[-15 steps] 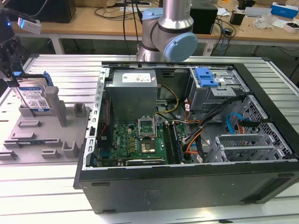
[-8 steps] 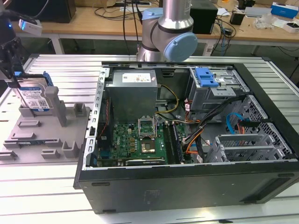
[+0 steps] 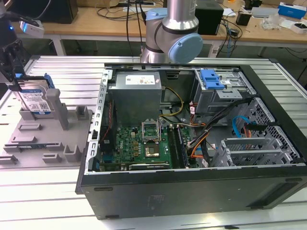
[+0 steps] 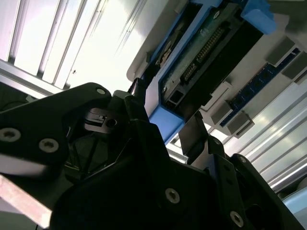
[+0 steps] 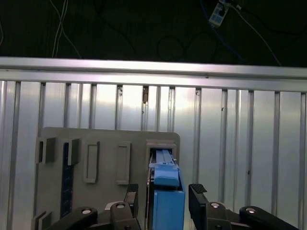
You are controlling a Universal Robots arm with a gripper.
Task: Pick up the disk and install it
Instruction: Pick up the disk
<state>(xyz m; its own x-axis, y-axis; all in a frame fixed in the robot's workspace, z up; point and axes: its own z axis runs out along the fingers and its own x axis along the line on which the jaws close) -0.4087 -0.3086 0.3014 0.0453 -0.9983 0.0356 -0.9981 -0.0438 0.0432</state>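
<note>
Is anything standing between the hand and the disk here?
Nothing visible does. In the first wrist view the open hand straddles the disk, flanking it with a small gap on each side, while the disk stands upright in the grey fixture.

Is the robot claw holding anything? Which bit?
Nothing yet. The gripper straddles the blue edge of the disk, small gaps beside its fingers; the disk stands in its grey holder.

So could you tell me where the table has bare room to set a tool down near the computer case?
The table is bare in front of the grey fixture, at the exterior view's left of the computer case, and in the strip behind the fixture. It is crowded inside the case, among the cables, and where the gripper straddles the disk.
</note>
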